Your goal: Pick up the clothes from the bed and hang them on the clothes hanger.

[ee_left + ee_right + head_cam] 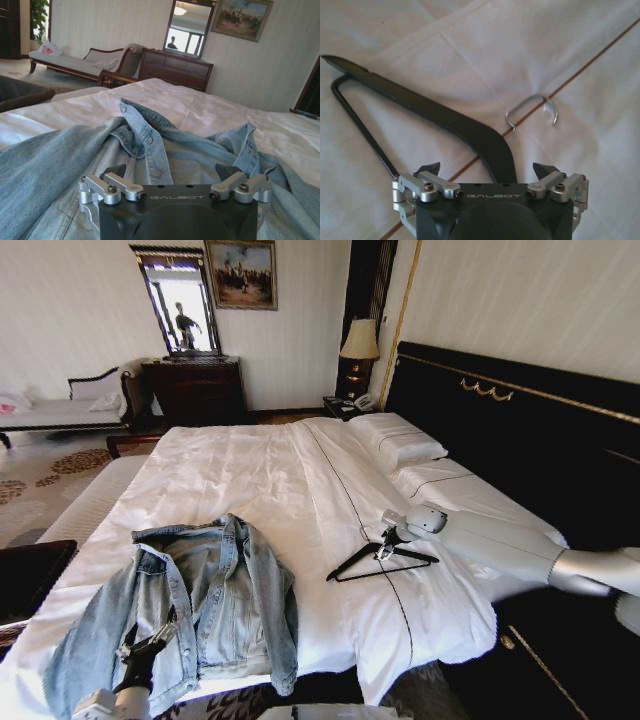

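**Jacket near the foot of the bed, hanger at mid-bed**

The denim jacket [190, 605] lies spread open near the bed's [260, 475] foot edge. Your left gripper [172, 172] hovers just above it, jaws wide and empty. The black hanger [380, 560] rests on the sheet toward the headboard side; your right gripper [490, 172] sits over its neck, also spread wide, likely lined up to grasp. Bare sheet lies between them.

pale striped walls, dark dresser [196, 388] under mirror [180, 310], unlit lamp [359, 343].
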